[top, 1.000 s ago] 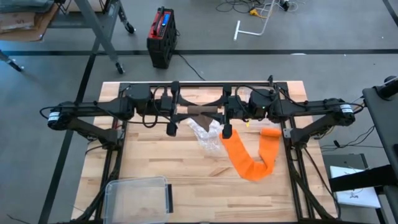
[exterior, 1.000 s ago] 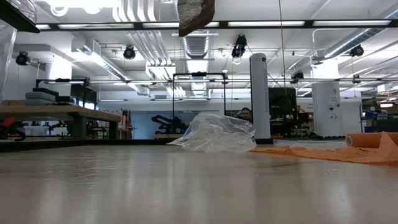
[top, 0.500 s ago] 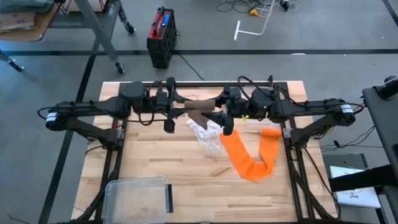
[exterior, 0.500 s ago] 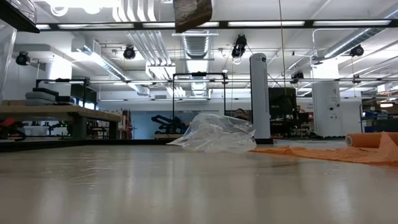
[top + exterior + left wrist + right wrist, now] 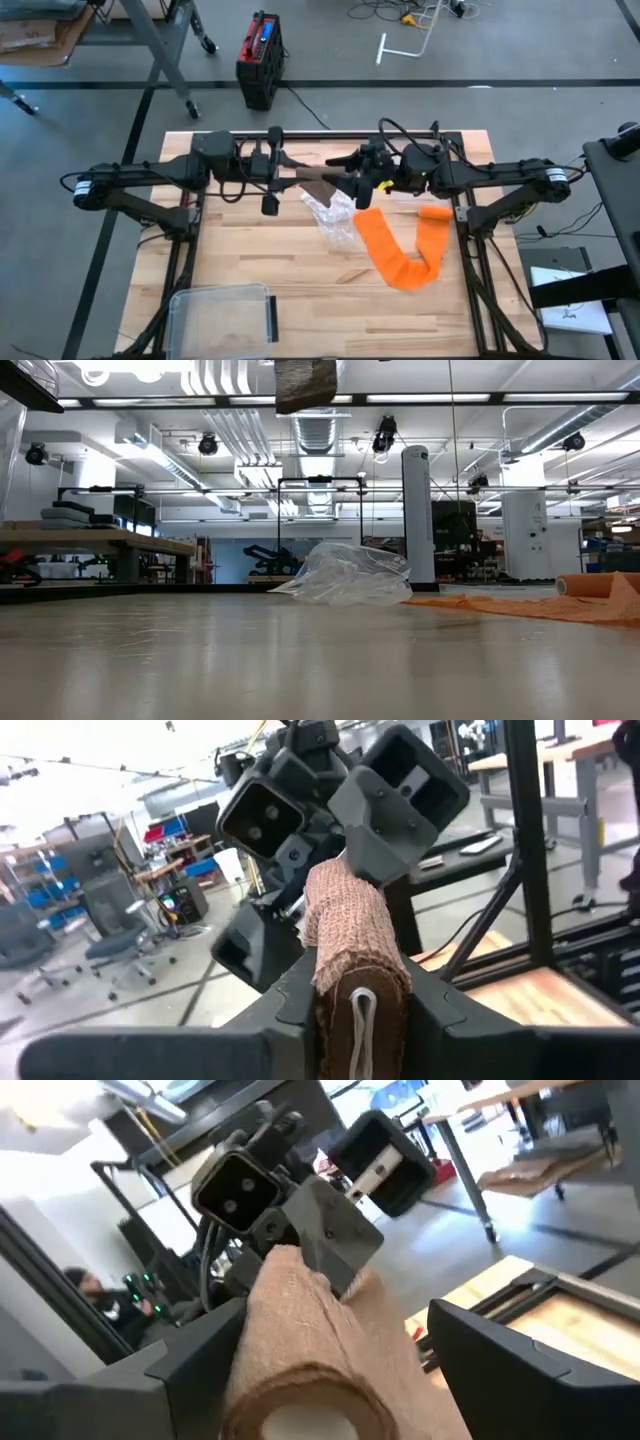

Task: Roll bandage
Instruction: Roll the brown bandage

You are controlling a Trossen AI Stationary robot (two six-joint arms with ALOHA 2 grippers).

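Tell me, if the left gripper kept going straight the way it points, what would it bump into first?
Probably the right gripper. The left gripper points across at it, and holds the brown bandage roll between them above the table, so the roll is already in that line.

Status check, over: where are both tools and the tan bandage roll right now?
Left tool shut on tan rolled cloth bandage, held above the wooden table. Right tool at its other end, grip unclear. Crumpled clear plastic bag and orange strip below.
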